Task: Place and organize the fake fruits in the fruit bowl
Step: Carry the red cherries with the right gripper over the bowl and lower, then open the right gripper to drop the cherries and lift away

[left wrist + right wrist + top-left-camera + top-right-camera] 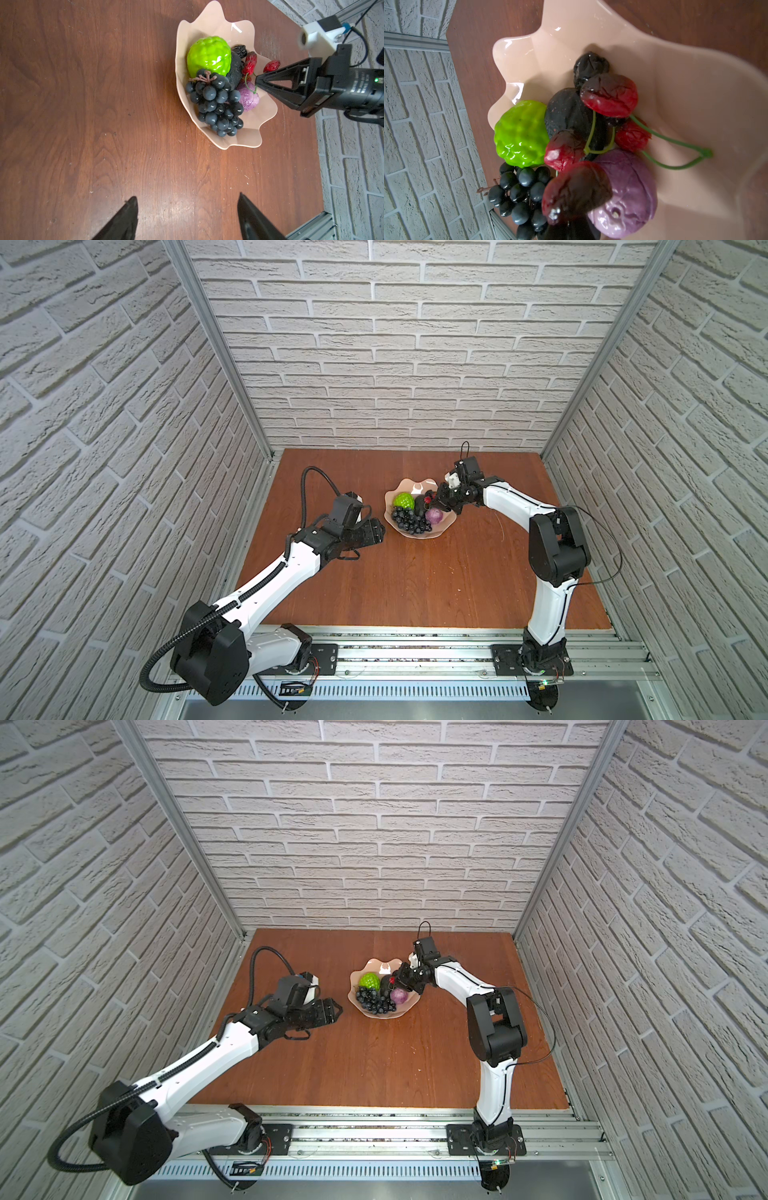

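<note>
Directly below the right gripper point(257, 80), pinched shut on the stem of small wrinkled red cherries point(250, 64), the glossy peach scalloped bowl point(245, 142) holds the other fruits point(208, 55), so a gentle release looks next; the left gripper point(187, 196) hangs open nearby.

Your left arm point(270, 585) reaches forward and inward, forearm low | your left gripper point(188, 196) stands wide open and empty, fingers point(249, 218) pointing inward | your right arm point(511, 499) folds sharply at its raised elbow, wrist turned inward | your right gripper point(257, 80) is pinched closed, tips angled down.
</note>
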You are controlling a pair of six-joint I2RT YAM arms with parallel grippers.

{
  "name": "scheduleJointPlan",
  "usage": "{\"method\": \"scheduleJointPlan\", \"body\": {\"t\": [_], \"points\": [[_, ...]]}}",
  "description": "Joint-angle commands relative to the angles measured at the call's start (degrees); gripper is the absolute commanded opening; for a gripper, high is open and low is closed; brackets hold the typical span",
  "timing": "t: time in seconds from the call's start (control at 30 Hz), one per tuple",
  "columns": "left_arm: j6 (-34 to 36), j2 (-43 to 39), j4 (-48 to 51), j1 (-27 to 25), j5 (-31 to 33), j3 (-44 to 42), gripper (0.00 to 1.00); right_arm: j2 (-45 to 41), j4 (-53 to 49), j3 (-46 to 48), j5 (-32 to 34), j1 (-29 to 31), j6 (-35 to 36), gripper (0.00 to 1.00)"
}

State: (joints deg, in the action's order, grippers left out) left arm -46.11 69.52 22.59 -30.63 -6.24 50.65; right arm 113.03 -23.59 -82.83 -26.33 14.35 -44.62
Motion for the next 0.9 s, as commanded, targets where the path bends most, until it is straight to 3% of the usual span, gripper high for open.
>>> {"method": "scheduleJointPlan", "body": {"t": [0.0,0.3,0.57,0.87], "points": [[0.2,-0.5,-1.0,0.4,0.7,1.0,0.75,-2.4,2.3,1.2,0.7,-0.2,-0.6,0.1],[-0.6,-1.0,-1.4,0.2,0.4,0.6,0.75,-4.9,1.8,1.1,1.3,-0.5,0.7,0.27],[-0.8,-0.6,-1.0,-0.3,0.5,1.3,0.75,-9.7,-1.5,1.4,2.6,-0.5,3.6,0.34],[1.4,2.0,-3.3,-0.9,0.6,3.3,0.75,-25.1,-14.1,4.9,10.9,-1.4,12.1,0.39]]}}
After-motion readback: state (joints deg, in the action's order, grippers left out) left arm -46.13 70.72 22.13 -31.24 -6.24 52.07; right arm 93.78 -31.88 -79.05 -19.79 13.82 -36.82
